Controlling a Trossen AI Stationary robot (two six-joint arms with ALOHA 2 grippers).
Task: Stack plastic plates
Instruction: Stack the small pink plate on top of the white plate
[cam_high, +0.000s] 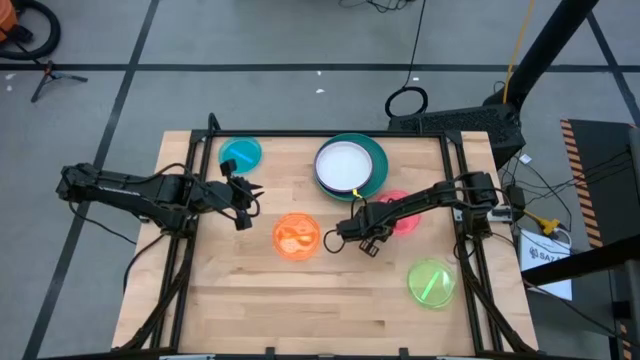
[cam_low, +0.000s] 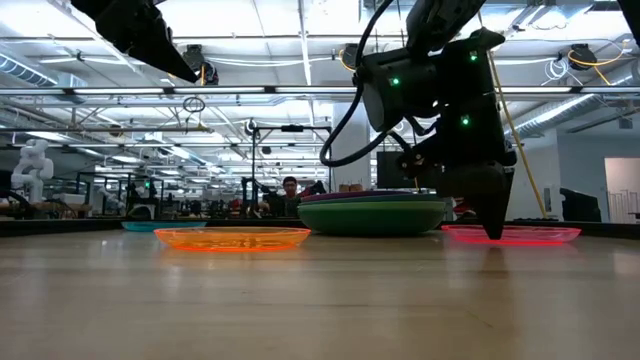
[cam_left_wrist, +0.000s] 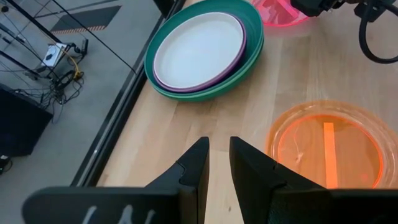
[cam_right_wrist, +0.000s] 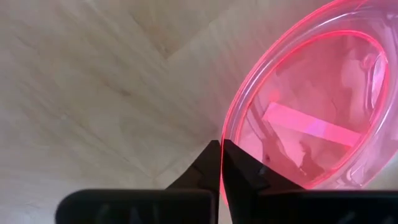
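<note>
We see the right gripper down at table level with its two dark fingers pinched together on the rim of the pink plate; the thin glowing edge runs straight between the fingertips, and the rest of the translucent dish spreads out beyond them over the pale wooden table. From above, the same gripper sits at the pink plate's edge nearest the table's middle, and in the level view the finger comes down to that plate's near rim.

Well apart from these fingers, toward the left arm, lies the orange plate, flat on the wood and untouched. Nearer to them, toward the back edge, stands the stack: a white plate resting in a purple one, which rests in the teal plate. Well apart toward the front edge lies the lime plate.

The left gripper hangs above the table on the far side of the orange plate, holding nothing. Its fingers stand slightly apart, a narrow gap showing bare wood between them; the orange plate lies just beside them, the stack beyond. Behind that gripper, near the back corner, rests the blue plate.
</note>
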